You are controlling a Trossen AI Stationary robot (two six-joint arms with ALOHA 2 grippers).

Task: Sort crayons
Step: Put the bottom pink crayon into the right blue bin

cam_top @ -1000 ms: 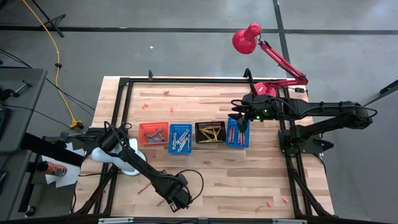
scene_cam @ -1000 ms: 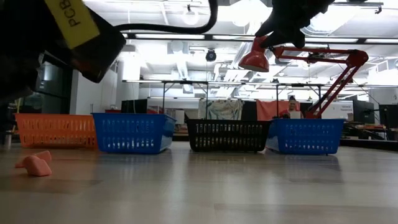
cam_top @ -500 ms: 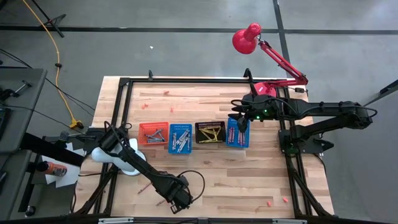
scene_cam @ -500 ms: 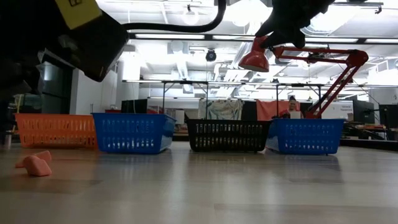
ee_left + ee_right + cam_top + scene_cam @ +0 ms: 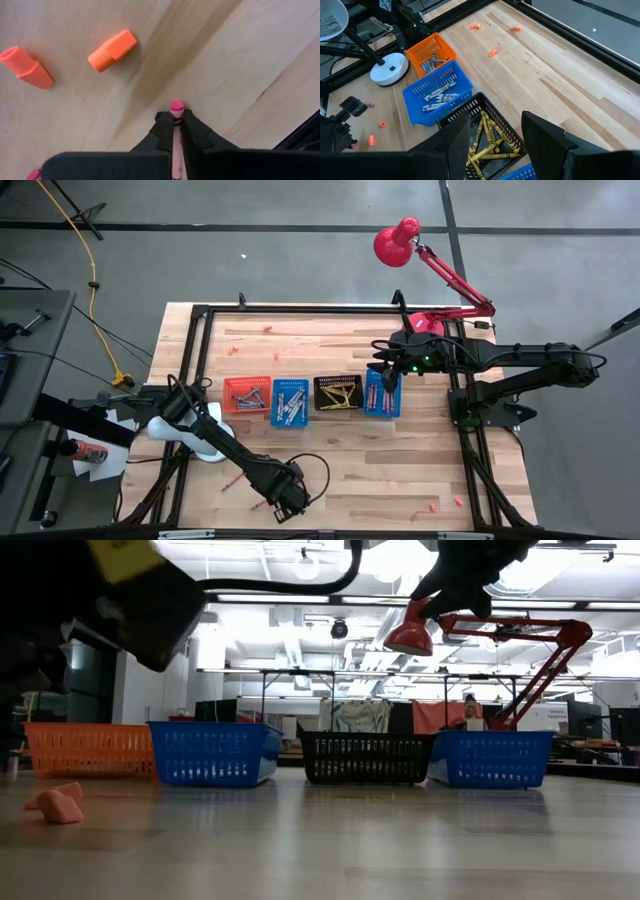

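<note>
My left gripper [image 5: 176, 131] points down at the wooden table near its front edge [image 5: 286, 498] and is shut on a pink crayon [image 5: 176, 150]. Another pink crayon [image 5: 232, 481] lies on the wood just to its left. A row of mesh baskets, orange [image 5: 247, 394], blue [image 5: 290, 402], black [image 5: 338, 392] and blue [image 5: 382, 393], each holds several crayons. My right gripper [image 5: 385, 373] hangs open above the rightmost blue basket, with nothing between its fingers [image 5: 454, 135]. My left gripper pinches the pink crayon between its two fingers [image 5: 192, 131], coming from above and pointing down. The fingers lie across the crayon, close to one end [image 5: 176, 106], which pokes out just past them. The crayon looks flat on the wood; I cannot tell whether it is lifted.
Two short orange pieces [image 5: 112, 44] [image 5: 26, 67] lie on the table near my left gripper, and both show in the low view [image 5: 58, 805]. More orange bits [image 5: 433, 506] sit at the front right and far left [image 5: 232, 350]. A red desk lamp [image 5: 397, 242] stands at the back right.
In the low view the yellow label on my left hand has slid up toward the picture's top edge. The earlier frames do not show the gap between that gripper's fingers. Baskets and right arm have kept still.
</note>
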